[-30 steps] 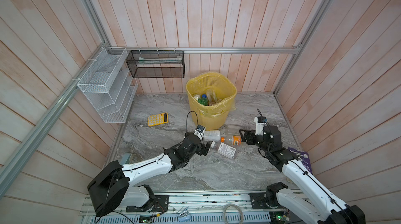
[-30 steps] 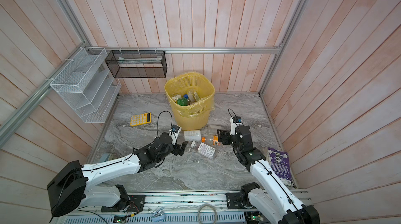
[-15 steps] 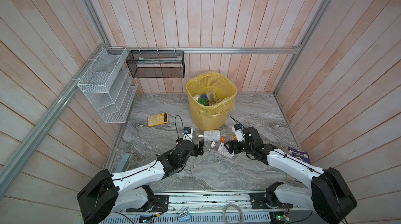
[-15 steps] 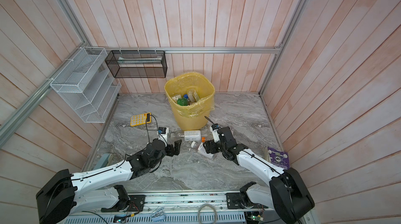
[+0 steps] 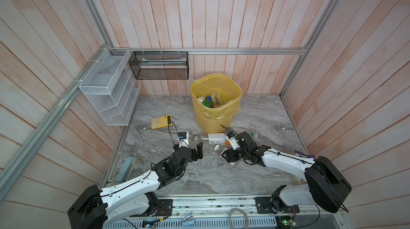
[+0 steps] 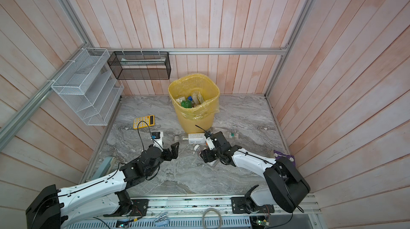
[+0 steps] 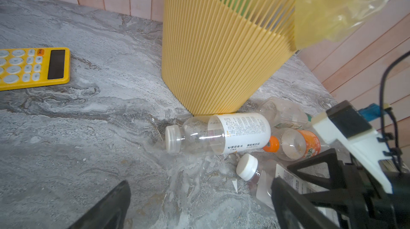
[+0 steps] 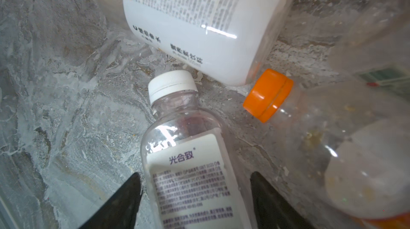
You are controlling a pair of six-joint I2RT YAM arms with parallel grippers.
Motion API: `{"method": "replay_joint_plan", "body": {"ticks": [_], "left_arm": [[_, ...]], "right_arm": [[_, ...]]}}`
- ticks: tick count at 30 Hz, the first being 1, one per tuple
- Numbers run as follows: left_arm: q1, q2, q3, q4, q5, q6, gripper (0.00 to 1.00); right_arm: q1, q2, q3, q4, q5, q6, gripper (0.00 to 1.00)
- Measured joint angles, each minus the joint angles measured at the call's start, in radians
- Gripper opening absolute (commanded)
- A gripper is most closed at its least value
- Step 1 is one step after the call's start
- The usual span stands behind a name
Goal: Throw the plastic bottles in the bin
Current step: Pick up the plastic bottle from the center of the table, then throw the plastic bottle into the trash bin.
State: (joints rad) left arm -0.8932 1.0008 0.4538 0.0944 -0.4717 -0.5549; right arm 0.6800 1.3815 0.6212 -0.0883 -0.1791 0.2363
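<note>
Lowered since before, right gripper [image 8: 195, 174] straddles the clear white-capped plastic bottle [image 8: 184, 128], fingers apart; left gripper [image 5: 194, 147] gapes empty. Grasp pending: close, then lift.

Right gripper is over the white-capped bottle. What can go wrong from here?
1. The right gripper straddles the white-capped bottle, jaws not yet closed on it; the smooth body may squirt out as they close.
2. The orange-capped bottle and white-labelled bottle lie close beside it; a lift may knock them away.
3. The open left gripper hovers near the same cluster, so the arms may collide.
</note>
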Motion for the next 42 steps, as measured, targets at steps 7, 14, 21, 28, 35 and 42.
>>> {"method": "replay_joint_plan", "body": {"ticks": [7,14,21,28,35,42], "left_arm": [[0.0,-0.045,-0.023,-0.028,-0.01,-0.01,1.0],[0.0,-0.072,-0.028,-0.062,-0.029,-0.015,1.0],[0.0,-0.111,-0.028,-0.089,-0.047,-0.016,1.0],[0.0,-0.113,-0.028,-0.103,-0.06,-0.019,1.0],[0.003,-0.113,-0.028,-0.093,-0.07,-0.026,1.0],[0.005,-0.113,-0.028,-0.072,-0.079,-0.026,1.0]], "right_arm": [[0.103,0.049,0.067,-0.063,0.078,0.015,0.75],[0.166,0.187,0.177,-0.138,0.191,0.026,0.68],[0.187,0.193,0.196,-0.161,0.231,0.042,0.47],[0.189,-0.101,0.122,-0.174,0.243,0.064,0.41],[0.19,-0.645,0.106,-0.145,0.431,0.072,0.41],[0.19,-0.862,0.26,0.057,0.621,-0.085,0.43]]}}
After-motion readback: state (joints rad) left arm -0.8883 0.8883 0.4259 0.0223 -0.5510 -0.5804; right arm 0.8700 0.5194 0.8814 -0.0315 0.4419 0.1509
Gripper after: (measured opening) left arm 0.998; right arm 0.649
